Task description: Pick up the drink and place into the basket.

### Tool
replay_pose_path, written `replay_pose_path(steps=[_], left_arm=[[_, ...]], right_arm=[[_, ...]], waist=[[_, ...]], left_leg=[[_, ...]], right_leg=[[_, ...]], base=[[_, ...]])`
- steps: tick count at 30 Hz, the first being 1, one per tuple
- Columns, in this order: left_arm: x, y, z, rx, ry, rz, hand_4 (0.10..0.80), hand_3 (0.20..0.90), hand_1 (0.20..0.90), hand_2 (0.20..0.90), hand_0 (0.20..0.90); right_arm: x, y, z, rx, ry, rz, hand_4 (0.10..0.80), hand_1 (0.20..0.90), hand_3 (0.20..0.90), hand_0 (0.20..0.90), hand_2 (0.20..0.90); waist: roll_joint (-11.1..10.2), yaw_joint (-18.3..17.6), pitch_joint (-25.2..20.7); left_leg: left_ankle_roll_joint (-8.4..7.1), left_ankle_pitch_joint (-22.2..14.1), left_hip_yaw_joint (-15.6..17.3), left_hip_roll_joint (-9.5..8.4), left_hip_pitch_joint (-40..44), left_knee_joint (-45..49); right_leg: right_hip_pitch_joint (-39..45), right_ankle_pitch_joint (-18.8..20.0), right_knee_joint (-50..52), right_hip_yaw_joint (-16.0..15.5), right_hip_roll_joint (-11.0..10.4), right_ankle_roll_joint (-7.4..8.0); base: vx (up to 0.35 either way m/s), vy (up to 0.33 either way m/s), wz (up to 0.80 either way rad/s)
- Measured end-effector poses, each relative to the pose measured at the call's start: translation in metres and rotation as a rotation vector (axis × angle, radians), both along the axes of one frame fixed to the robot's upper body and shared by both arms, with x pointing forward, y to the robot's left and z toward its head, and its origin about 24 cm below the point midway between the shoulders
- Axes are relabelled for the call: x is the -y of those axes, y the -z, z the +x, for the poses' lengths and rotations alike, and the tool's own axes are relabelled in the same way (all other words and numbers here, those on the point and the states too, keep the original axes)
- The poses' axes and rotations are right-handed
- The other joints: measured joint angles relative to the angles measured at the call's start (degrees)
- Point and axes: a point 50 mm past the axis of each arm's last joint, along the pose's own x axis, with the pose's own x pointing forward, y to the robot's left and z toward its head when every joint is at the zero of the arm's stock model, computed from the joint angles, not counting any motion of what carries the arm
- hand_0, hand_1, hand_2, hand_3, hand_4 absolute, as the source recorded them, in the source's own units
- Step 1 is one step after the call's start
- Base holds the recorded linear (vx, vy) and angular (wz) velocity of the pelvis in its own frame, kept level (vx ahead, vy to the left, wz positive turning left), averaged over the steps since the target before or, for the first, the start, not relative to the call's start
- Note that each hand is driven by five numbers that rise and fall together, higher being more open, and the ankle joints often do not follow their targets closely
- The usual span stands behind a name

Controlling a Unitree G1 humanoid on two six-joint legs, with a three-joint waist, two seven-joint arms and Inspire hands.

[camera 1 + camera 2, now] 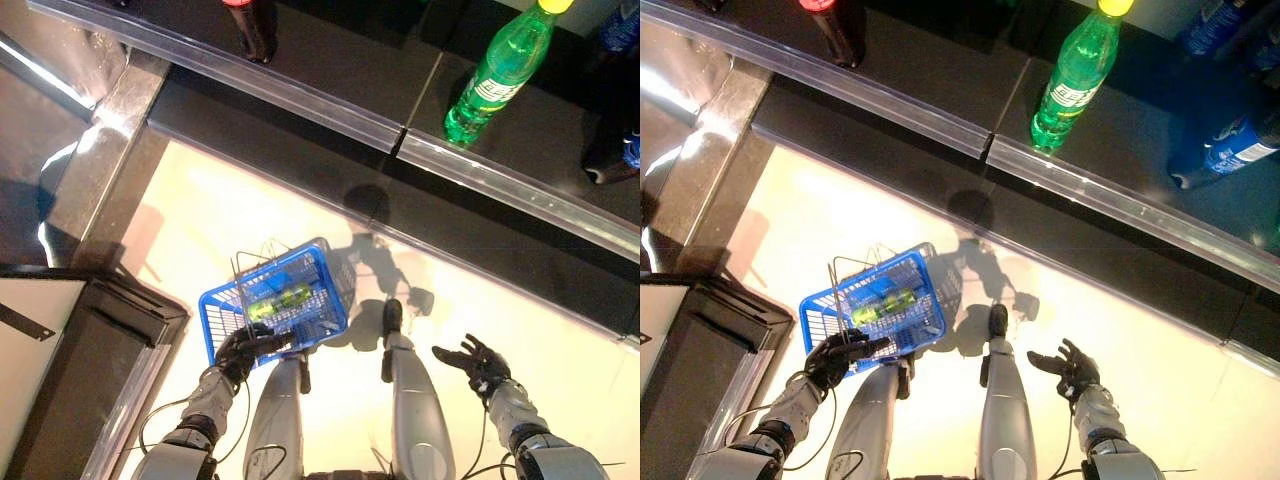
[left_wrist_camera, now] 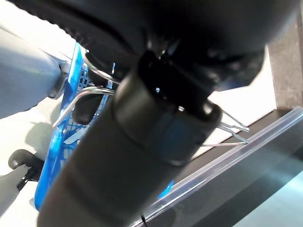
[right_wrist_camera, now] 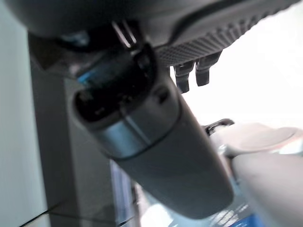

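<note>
Below, blue basket [image 1: 300,310] over pale floor [image 1: 200,230]; dark shelf [image 1: 330,60] ahead.

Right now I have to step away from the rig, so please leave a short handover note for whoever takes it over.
Left hand: shut on the wire handles of the blue basket, carrying it low before the robot.
Right hand: open, empty, out to the right.
Drink: a green bottle lies on its side inside the basket.
On the dark shelf ahead: a tall green bottle, a dark bottle, and blue bottles.
Done: one drink in the basket.
Left: nothing obvious, unless more drinks are wanted.
</note>
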Motion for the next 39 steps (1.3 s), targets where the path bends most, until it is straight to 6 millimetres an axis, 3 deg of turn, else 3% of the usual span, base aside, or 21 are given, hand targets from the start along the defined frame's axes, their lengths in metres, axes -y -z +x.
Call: replay_pose_path(steps=[5,10,16,27,39], left_arm=[[0.004,-0.002,0.001,0.01,0.014,0.014,0.1,0.2,0.3,0.3,0.3],[0.007,-0.004,0.002,0.029,0.017,0.023,0.1,0.2,0.3,0.3,0.3],[0.002,-0.003,-0.002,0.029,-0.014,0.022,0.1,0.2,0.3,0.3,0.3],[0.001,-0.005,-0.001,0.04,-0.017,0.024,0.1,0.2,0.3,0.3,0.3],[0.001,-0.004,-0.002,0.037,-0.017,0.024,0.1,0.2,0.3,0.3,0.3]], right_arm=[[-0.007,-0.022,0.019,0.175,-0.035,0.013,0.8,0.9,0.9,0.9,0.9],[-0.04,-0.083,0.055,0.497,-0.197,-0.089,0.8,0.9,0.9,0.9,0.9],[-0.069,-0.126,0.06,0.686,-0.343,-0.212,0.8,0.9,0.9,0.9,0.9],[-0.077,-0.152,0.049,0.76,-0.526,-0.511,0.8,0.9,0.9,0.9,0.9],[-0.09,-0.188,0.049,0.934,-0.548,-0.543,0.8,0.9,0.9,0.9,0.9]], waist=[[0.0,0.0,0.0],[-0.1,-0.1,0.6],[-1.0,-0.6,0.9],[-1.7,-1.4,1.3],[-1.9,-1.4,1.6]], left_leg=[[0.07,-0.3,-0.2,-0.16,-0.2,0.7],[0.15,-0.5,-0.3,-0.24,-0.1,1.3],[0.34,-0.6,-0.3,-0.52,0.0,1.2],[0.4,-0.7,-0.1,-0.43,-0.2,1.0],[0.49,-0.7,0.8,-0.54,0.7,0.3]], right_leg=[[-0.1,0.4,0.4,-0.1,0.1,-0.04],[-0.1,0.3,1.6,0.1,0.0,-0.32],[0.2,0.0,1.3,0.1,-0.3,0.16],[0.0,0.2,1.0,0.1,-0.5,0.28],[0.1,0.2,0.9,1.4,-0.4,0.26]], base=[[0.018,-0.011,0.02],[0.0,0.0,0.0],[0.001,0.005,0.0],[0.0,0.0,0.0],[-0.01,0.011,-0.04]])
